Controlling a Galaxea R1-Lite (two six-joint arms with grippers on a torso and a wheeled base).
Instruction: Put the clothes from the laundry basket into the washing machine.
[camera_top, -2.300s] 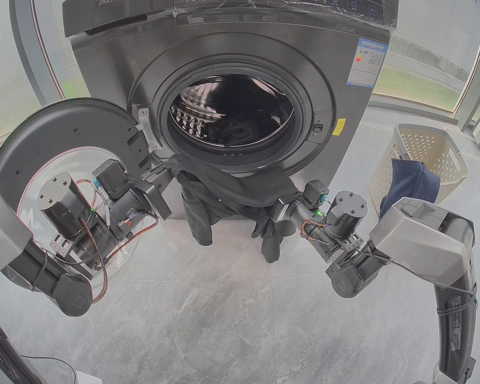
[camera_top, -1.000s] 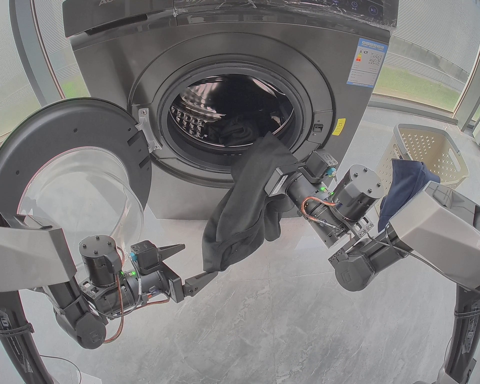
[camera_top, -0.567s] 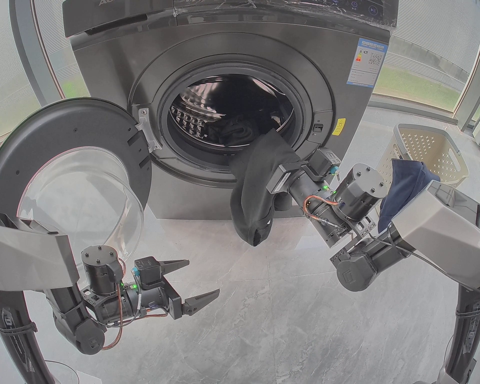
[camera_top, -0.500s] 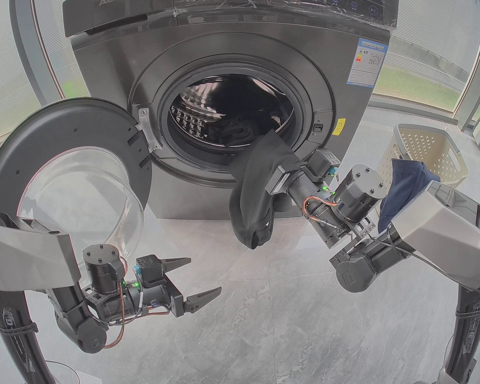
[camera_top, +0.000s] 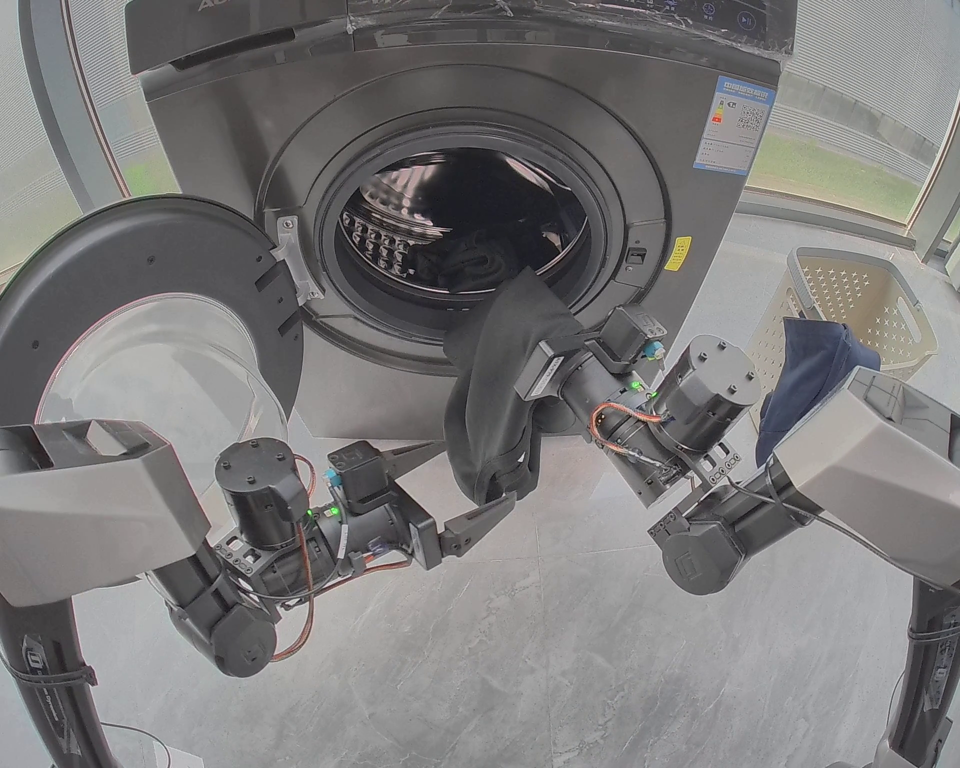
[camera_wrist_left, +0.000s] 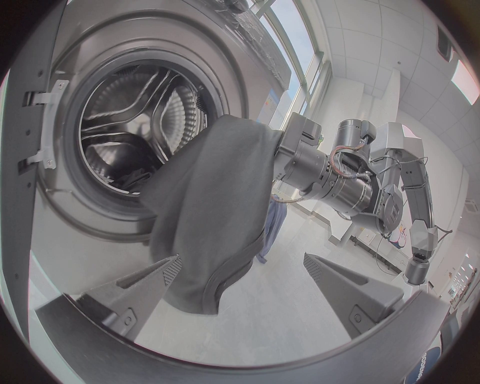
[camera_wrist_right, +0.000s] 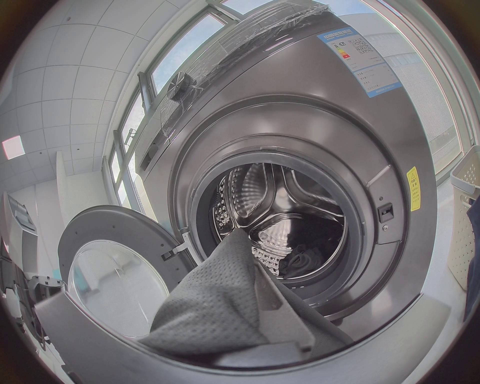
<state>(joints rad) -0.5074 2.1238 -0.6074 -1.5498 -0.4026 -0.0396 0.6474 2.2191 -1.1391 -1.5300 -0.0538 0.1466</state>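
A grey washing machine (camera_top: 450, 110) stands in front with its round door (camera_top: 140, 300) swung open to the left. Dark clothes (camera_top: 470, 265) lie inside the drum (camera_wrist_right: 280, 220). My right gripper (camera_top: 530, 365) is shut on a black garment (camera_top: 495, 390) that hangs down in front of the drum's lower right rim. The garment (camera_wrist_left: 210, 210) also drapes over my right gripper's fingers (camera_wrist_right: 280, 320). My left gripper (camera_top: 455, 490) is open just below the garment's hanging end. A cream laundry basket (camera_top: 860, 310) at the right holds a navy cloth (camera_top: 815, 365).
The grey tiled floor (camera_top: 520, 640) stretches in front of the machine. Windows (camera_top: 870, 110) line the wall behind. The open door takes up the left side beside my left arm.
My left gripper has come down and moved right, to just under the garment's end. The right gripper has risen with the garment.
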